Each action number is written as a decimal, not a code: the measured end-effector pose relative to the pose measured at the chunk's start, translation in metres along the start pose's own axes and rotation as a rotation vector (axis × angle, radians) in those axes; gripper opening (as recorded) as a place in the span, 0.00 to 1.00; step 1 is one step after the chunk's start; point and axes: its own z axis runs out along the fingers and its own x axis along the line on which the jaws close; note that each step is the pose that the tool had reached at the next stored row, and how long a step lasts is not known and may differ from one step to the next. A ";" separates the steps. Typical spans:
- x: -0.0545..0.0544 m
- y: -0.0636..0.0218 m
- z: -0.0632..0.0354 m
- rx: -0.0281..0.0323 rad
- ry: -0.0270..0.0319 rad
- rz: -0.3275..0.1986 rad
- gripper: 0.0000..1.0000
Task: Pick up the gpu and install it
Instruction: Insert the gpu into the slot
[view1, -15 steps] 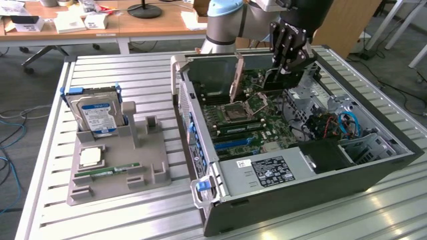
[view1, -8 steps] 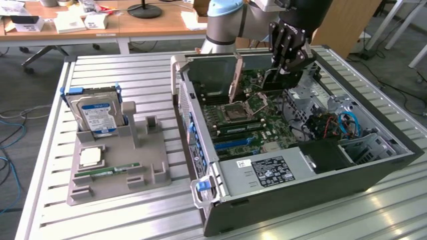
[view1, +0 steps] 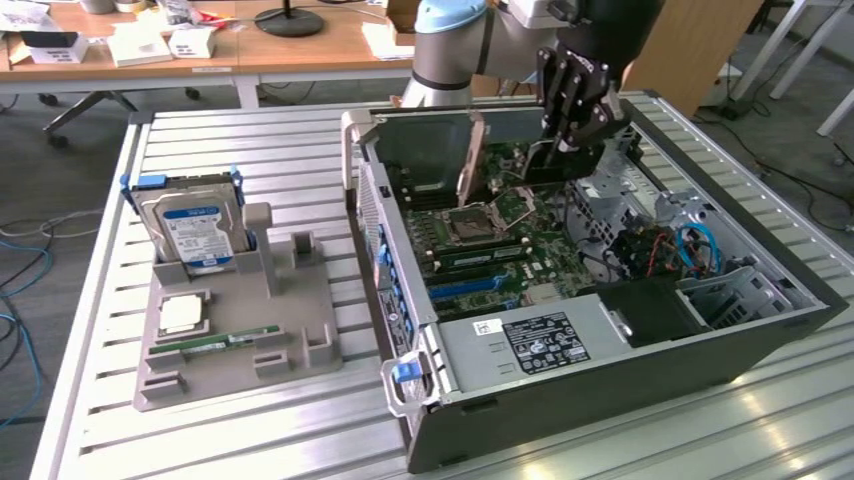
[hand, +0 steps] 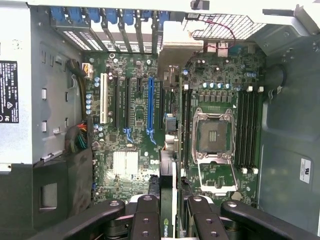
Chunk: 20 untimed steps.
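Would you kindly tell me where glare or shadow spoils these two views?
Exterior view: light glares off the table slats; wrist view: the case rim washes out white, and the black shroud beside the motherboard lies in deep shadow.

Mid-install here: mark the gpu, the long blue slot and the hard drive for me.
gpu (hand: 167, 220): wrist view, on the card's narrow edge, near its logo.
long blue slot (hand: 150, 105): wrist view, about the middle of its length.
hard drive (view1: 192, 229): exterior view, on the blue-white label.
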 end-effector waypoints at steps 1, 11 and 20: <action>0.000 0.0000 0.0013 0.0000 0.0000 0.000 0.26; 0.000 0.0001 0.0095 -0.0001 0.0003 0.000 0.26; 0.000 0.0001 0.0129 0.0000 0.0000 0.000 0.26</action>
